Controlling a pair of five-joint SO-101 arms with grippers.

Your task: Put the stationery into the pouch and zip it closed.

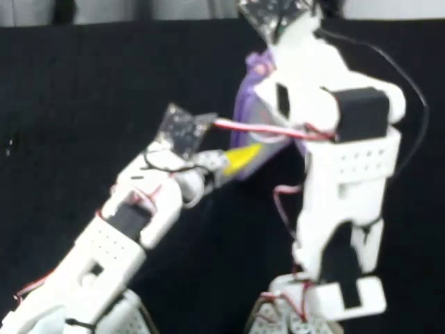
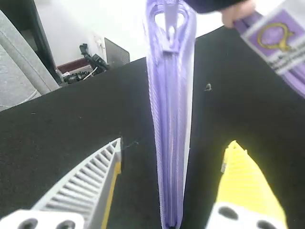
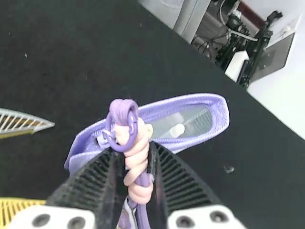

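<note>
The left gripper [image 2: 176, 143] was wide open, with the purple pouch [image 2: 169, 95] standing on its edge between the two fingers. Farther off, the right gripper [image 3: 133, 150] pinched the pouch's pink cord [image 3: 137, 164]. The pouch's top looked maybe partly open.

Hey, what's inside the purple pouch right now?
In the pouch, through its clear panel, one small white piece shows. The purple fabric and the right gripper cover the rest, so other contents can't be told.

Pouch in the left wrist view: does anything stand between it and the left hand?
Nothing visible does. The pouch runs edge-on between the open fingers of the left hand, bare black table on both sides. The right hand grips its cord.
</note>
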